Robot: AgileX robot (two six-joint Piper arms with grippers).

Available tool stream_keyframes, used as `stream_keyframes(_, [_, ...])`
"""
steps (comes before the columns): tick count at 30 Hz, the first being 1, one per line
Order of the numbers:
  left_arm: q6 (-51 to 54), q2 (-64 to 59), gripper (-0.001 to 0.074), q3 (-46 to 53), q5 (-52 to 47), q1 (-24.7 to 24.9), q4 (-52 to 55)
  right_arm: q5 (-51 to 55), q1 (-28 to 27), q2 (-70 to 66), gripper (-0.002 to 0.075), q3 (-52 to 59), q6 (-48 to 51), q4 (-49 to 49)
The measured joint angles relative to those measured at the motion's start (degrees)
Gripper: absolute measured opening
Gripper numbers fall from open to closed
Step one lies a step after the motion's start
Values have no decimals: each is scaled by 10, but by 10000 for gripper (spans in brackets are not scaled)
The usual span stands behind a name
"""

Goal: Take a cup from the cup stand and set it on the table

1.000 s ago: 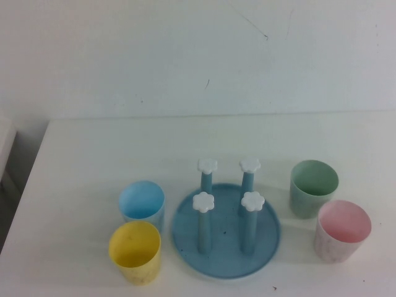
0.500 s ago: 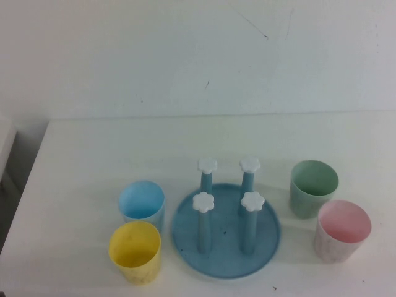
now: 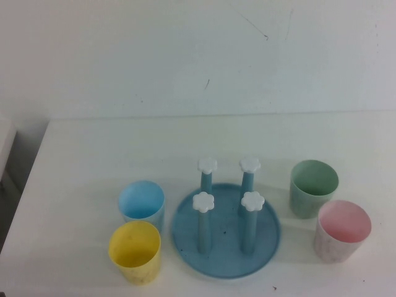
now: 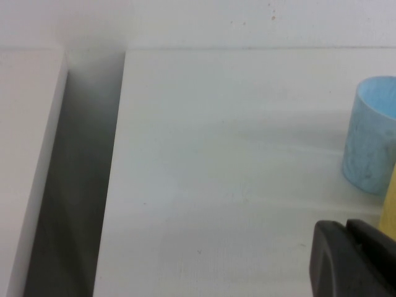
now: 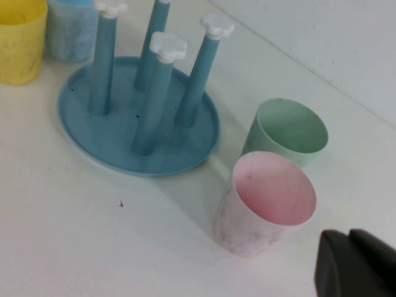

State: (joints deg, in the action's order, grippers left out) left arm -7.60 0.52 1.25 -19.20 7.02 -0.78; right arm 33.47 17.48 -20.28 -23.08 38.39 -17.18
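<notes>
The pale pink cup stands upright on the white table, right of the blue cup stand; it also shows in the right wrist view. All four posts of the stand are bare. My right gripper is shut and empty, high above the table, well clear of the pink cup. My left gripper is shut and empty over the table's left part, well clear of the light blue cup. Neither gripper shows in the high view.
A green cup stands behind the pink cup. A light blue cup and a yellow cup stand left of the stand. The table's left edge borders a dark gap and another white surface.
</notes>
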Motion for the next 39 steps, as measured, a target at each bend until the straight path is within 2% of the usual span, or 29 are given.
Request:
stream_keyframes(21, [0,0,-1,0,0,0,0,-6,0,4,-1,0,0,1])
stream_keyframes(24, [0,0,-2,0,0,0,0,-37,0,8,-1,11,-13,32])
stream_keyframes(26, [0,0,-2,0,0,0,0,-85,-4,17,-1,30,-59,71])
stream_keyframes(31, [0,0,-2,0,0,0,0,-207,-47,63,-1,120,-187,183])
stream_keyframes(39, [1,0,-2,0,-1,0,0,-200,-156,171,-1,218,-223,190])
